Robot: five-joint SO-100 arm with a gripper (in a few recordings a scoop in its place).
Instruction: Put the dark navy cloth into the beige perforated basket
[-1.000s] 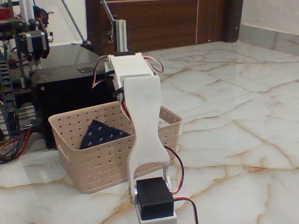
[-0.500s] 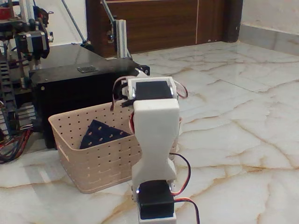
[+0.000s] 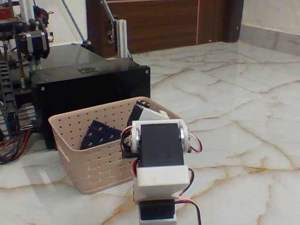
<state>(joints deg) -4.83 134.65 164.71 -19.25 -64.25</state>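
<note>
Marble flooring, pale with brown veins, was seen to cover most of the fixed view and served as the working surface. A dark wooden door was set along the back of the scene. A black box-shaped unit was placed on the floor at the left, directly behind the beige perforated basket. A metal frame with motors and cables was positioned at the far left edge, beside the black unit.

The basket was set upright on the floor at lower left of centre, with rows of round holes in its upper walls and a woven-look band below. The white arm was folded low at the bottom centre, partly in front of the basket's right end, with a black servo housing turned toward the camera. Red, black and white wires were looped beside it.

The gripper was partly seen behind the arm, over the basket's right end; whether its fingers were spread or pressed together could not be determined.

The dark navy cloth was located inside the basket, resting against the left portion of the interior, apart from the gripper.
</note>
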